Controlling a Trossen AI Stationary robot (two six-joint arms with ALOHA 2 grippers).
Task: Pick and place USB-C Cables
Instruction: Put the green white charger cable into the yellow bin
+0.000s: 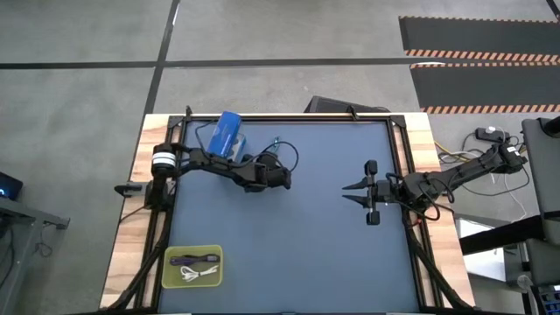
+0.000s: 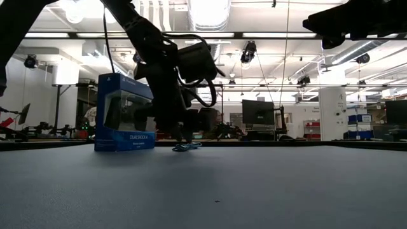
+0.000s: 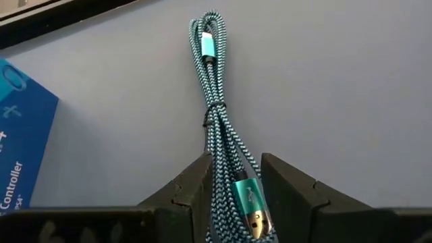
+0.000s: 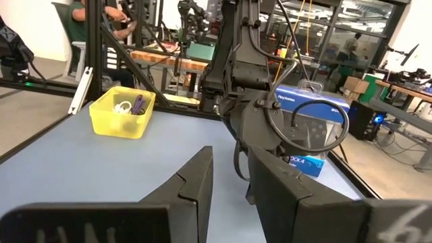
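Left gripper (image 3: 233,196): low on the table (image 1: 289,227) beside the blue box (image 1: 228,136), fingers (image 3: 192,189) narrowed around one end of the teal cable (image 3: 219,128).

Teal cable: braided teal-and-white, folded into a slim bundle with a dark tie near mid-length; gold-tipped plug lies between the fingers, a second plug at the far end. Long axis runs straight away from the gripper, along its line.

Yellow tray (image 1: 192,267): near left corner, holding a purple cable (image 1: 194,258) and a white cable (image 1: 199,275).

Right gripper (image 1: 358,194): raised well apart at right, fingers slightly parted, holding nothing.
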